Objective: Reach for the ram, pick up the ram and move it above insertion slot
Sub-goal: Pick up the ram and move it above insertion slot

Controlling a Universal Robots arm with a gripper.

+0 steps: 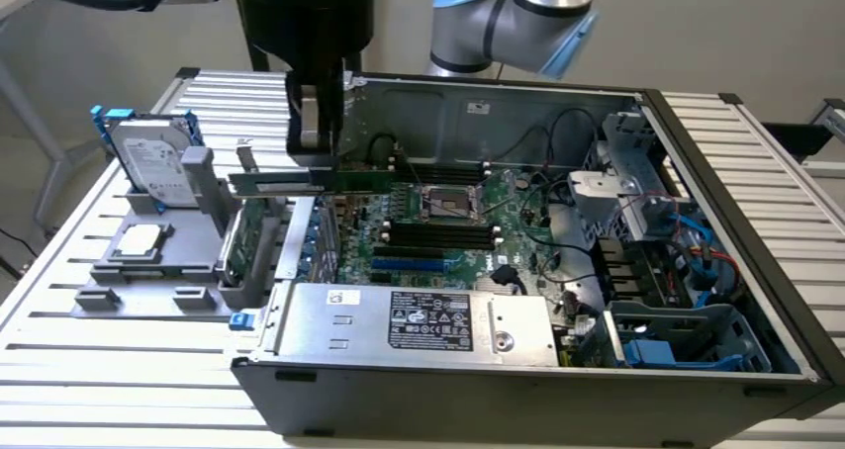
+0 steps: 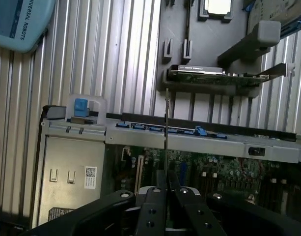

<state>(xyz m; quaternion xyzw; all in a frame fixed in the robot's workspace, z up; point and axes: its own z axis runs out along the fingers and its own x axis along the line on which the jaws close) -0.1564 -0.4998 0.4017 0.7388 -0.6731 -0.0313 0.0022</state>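
Nearest in the exterior view: silver boxy power supply with a white label (image 1: 396, 320) at the front of the open grey computer case (image 1: 528, 390). Behind it on the green motherboard, the insertion slot (image 1: 436, 233), one of several parallel long black socket strips, bare. Further back and toward the exterior view's left: black two-finger gripper (image 1: 317, 164) clamped on the ram (image 1: 367, 181), a thin long green stick held level and raised over the case's edge, well above the board. In the wrist view, edge-on between the pinching fingers.

Step, by judgement: pickup done, carry in hand; ram not yet over the slot. Calls for travel toward the exterior view's right and the stick lined up lengthwise with the strip.

Underneath, slatted aluminium table (image 1: 106, 360); grey plastic parts fixture (image 1: 158, 271) with silver hard drive (image 1: 145, 157). Farthest, pale blue-and-silver arm joint (image 1: 528, 19) and plain light wall (image 1: 739, 24).
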